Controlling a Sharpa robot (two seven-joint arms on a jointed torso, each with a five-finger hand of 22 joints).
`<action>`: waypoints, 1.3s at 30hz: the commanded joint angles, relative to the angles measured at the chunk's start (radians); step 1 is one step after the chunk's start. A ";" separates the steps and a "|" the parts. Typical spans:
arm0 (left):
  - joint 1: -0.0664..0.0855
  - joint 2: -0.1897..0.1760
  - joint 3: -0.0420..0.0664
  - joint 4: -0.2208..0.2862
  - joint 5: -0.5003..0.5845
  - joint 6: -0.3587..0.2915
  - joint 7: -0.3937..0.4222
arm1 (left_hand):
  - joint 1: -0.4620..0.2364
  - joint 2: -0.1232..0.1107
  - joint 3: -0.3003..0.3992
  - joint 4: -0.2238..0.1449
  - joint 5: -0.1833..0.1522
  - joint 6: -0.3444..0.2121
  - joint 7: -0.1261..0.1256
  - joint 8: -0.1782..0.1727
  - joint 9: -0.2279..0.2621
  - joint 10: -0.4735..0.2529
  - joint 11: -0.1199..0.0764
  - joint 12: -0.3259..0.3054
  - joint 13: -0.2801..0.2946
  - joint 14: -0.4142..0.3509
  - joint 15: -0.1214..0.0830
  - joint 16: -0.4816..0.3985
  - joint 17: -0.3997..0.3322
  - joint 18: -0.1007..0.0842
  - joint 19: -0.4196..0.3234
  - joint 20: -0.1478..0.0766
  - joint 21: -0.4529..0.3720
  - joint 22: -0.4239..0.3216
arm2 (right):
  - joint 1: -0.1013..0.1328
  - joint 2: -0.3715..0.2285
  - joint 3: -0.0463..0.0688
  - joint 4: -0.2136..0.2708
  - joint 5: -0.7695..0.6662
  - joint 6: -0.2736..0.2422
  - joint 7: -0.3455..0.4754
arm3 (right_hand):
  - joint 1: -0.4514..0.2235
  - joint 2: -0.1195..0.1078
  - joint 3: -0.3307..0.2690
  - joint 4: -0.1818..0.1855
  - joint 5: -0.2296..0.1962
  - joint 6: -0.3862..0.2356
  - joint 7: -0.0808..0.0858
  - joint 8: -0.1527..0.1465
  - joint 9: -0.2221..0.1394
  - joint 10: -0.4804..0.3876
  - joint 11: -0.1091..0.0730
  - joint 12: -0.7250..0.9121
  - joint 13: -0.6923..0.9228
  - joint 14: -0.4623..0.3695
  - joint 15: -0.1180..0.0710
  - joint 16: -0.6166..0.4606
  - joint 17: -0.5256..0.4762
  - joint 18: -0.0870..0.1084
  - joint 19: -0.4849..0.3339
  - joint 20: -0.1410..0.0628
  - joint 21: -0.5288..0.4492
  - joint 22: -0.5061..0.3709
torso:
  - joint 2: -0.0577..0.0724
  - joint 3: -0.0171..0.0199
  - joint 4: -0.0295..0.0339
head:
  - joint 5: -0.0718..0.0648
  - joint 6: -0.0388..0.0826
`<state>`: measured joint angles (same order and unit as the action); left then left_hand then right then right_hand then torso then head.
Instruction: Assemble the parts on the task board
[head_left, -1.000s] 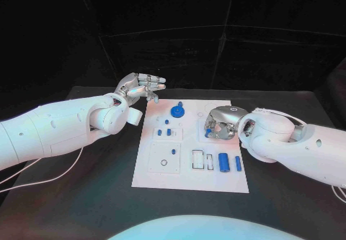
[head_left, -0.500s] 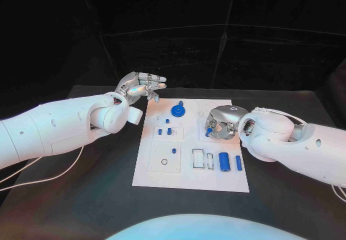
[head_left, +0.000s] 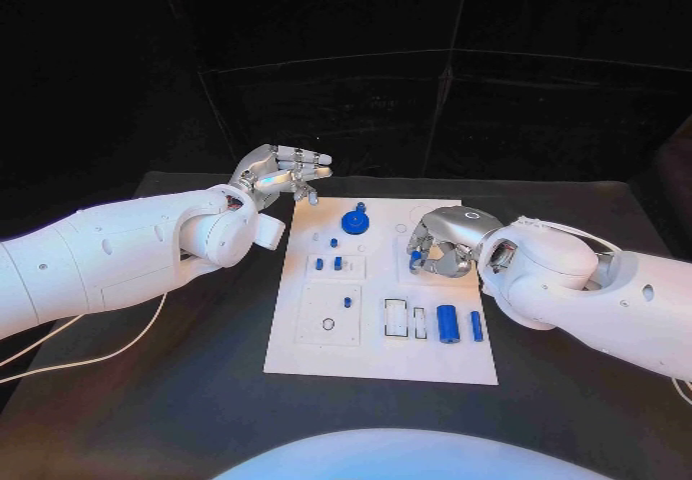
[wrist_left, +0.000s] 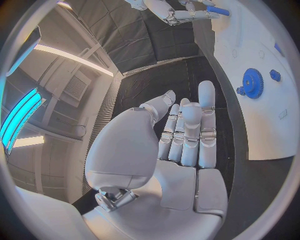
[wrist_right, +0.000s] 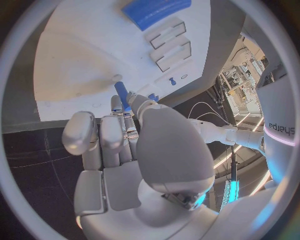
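Head view: a small blue peg (head_left: 417, 257) is being pinched by the right hand (head_left: 441, 246) over the right part of the task board (head_left: 378, 350); compared with one second ago, the peg is being held slightly farther up, so insertion is judged not yet done. The left hand (head_left: 281, 170) is being held unchanged, spread and empty, beyond the board's far left corner

Left wrist view: spread fingers (wrist_left: 206, 120) are being shown near the blue gear (wrist_left: 252, 82)

Right wrist view: the peg (wrist_right: 122, 95) is being gripped just above the board (wrist_right: 81, 60)

You're in a robotics lab: black curtain panels (head_left: 433, 100) rise behind the matte black table (head_left: 173, 400), beyond the hands.
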<state>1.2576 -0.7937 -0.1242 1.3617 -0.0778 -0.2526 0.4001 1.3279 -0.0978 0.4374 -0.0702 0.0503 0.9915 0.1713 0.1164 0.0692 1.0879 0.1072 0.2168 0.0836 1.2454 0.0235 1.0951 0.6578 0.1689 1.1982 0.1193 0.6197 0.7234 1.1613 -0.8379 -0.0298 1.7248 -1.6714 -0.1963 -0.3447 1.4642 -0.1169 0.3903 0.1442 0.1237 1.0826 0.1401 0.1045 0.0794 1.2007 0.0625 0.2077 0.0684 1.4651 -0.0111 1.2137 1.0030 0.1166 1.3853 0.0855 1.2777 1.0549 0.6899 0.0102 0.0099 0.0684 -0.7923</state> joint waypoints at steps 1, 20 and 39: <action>0.002 0.000 0.001 0.000 0.003 0.012 -0.005 | -0.007 0.004 -0.006 0.000 0.002 -0.002 0.008 0.004 0.000 -0.008 0.002 0.006 0.002 -0.009 -0.001 -0.003 -0.001 0.013 -0.008 0.001 -0.006 -0.001 | 0.002 -0.017 0.001 0.035 0.012 -0.098 -0.006 | -0.006 0.002 0.007 0.000 0.001 0.006 0.000 0.004 0.002 0.009 0.002 -0.006 0.002 0.023 -0.008 0.003 0.002 -0.020 0.008 0.002 0.006 0.001 | -0.001 -0.0007 0.0010 | -0.001 0.002; 0.002 0.008 0.001 -0.006 0.003 0.017 -0.013 | -0.008 0.004 -0.008 0.000 0.002 -0.003 0.008 0.003 0.000 -0.009 0.002 0.006 0.002 -0.010 -0.001 -0.003 -0.003 0.013 -0.009 0.001 -0.007 -0.001 | -0.014 0.069 -0.002 0.096 0.078 -0.145 0.108 | -0.007 0.001 0.014 -0.005 0.007 0.017 -0.004 0.005 0.002 0.021 -0.002 -0.015 0.002 0.024 -0.012 0.012 0.011 -0.023 0.014 -0.001 0.019 0.020 | 0.001 -0.0010 0.0032 | 0.021 -0.001; 0.002 0.017 0.001 -0.010 0.003 0.019 -0.013 | -0.007 0.004 -0.009 -0.001 0.002 -0.004 0.009 0.003 0.000 -0.010 0.002 0.007 0.002 -0.010 -0.001 -0.003 -0.002 0.013 -0.009 0.001 -0.007 -0.002 | -0.099 0.196 -0.014 0.010 0.118 -0.077 0.194 | -0.004 0.001 0.018 -0.011 0.016 0.016 -0.003 0.001 0.000 0.021 -0.001 -0.025 0.001 0.022 -0.012 0.009 0.003 -0.023 0.012 -0.003 0.018 0.017 | 0.002 -0.0010 0.0022 | 0.045 -0.012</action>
<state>1.2575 -0.7783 -0.1243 1.3512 -0.0777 -0.2445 0.3849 1.3279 -0.0978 0.4346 -0.0731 0.0503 0.9879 0.1749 0.1164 0.0692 1.0844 0.1108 0.2207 0.0836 1.2417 0.0198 1.0951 0.6561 0.1688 1.1982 0.1193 0.6158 0.7226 1.0632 -0.6444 -0.0441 1.7379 -1.5683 -0.2965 -0.1829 1.4642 -0.1170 0.4033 0.1365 0.1344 1.0904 0.1370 0.1043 0.0796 1.2150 0.0625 0.1886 0.0689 1.4651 -0.0183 1.2198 1.0075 0.1005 1.3939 0.0838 1.2930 1.0727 0.6916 0.0095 0.0116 0.1127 -0.8035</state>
